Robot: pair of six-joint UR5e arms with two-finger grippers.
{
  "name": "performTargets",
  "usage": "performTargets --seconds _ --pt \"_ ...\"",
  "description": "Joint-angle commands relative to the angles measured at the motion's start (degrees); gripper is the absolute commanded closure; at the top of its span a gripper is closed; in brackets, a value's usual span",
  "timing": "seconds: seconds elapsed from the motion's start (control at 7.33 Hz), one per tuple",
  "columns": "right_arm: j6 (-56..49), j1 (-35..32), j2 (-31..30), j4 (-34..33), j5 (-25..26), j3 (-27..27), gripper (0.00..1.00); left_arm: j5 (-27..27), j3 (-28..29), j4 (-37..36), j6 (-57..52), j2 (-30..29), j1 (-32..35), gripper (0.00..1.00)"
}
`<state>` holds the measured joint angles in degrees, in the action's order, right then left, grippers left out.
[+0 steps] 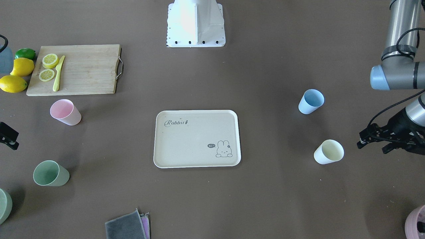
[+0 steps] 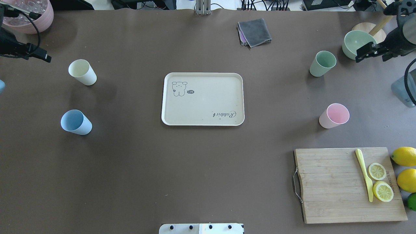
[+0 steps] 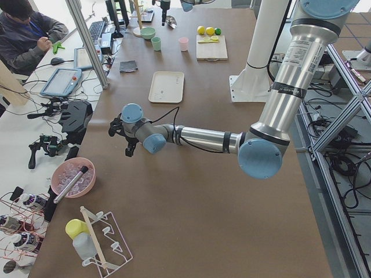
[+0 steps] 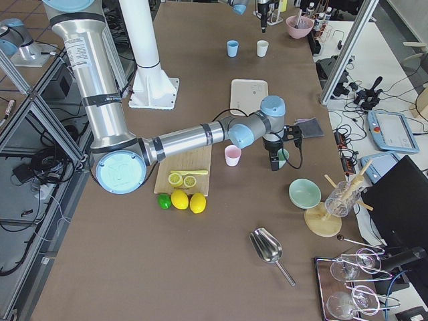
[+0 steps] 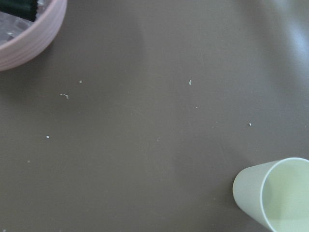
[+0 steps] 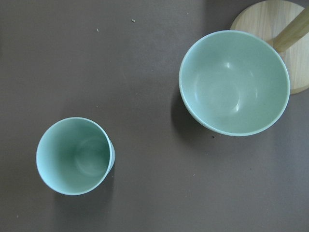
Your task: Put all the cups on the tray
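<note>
The beige Rabbit tray lies empty at the table's middle, also in the front view. All cups stand upright on the table. The cream cup and blue cup are on my left; the green cup and pink cup are on my right. My left gripper hovers beyond the cream cup, looks open and empty. My right gripper hovers between the green cup and the pale green bowl, looks open and empty.
A wooden cutting board with lemon slices and a yellow knife lies near right, with lemons beside it. A grey cloth lies far centre. A mauve container stands far left. A wooden stand base is by the bowl.
</note>
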<state>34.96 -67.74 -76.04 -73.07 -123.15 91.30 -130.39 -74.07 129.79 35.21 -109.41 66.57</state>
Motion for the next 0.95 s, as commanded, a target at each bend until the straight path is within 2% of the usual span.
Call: performTargets --seconds 0.0,0.27,0.41,0.55,0.68,0.82 --pt "0.4 0.4 0.1 0.4 0.1 -0.2 0.00 0.5 1.4 2.5 1.9 -0.9 -2.0 0.16" --pt "0.4 0.5 0.1 0.4 0.1 -0.2 0.00 0.6 1.4 2.9 4.1 -1.8 -3.6 0.19" --pt "0.4 0.5 0.1 0.4 0.1 -0.2 0.00 1.3 1.6 3.6 4.2 -1.9 -4.2 0.23" --pt "0.4 0.5 0.1 0.4 0.2 -0.2 0.00 3.3 1.7 3.6 4.2 -1.7 -5.5 0.45" --pt "0.4 0.5 0.0 0.4 0.2 -0.2 0.00 4.2 1.5 3.6 5.0 -1.7 -6.2 0.90" --pt "0.4 0.5 0.0 0.4 0.2 -0.2 0.00 4.2 1.2 3.7 5.0 -1.7 -6.3 1.00"
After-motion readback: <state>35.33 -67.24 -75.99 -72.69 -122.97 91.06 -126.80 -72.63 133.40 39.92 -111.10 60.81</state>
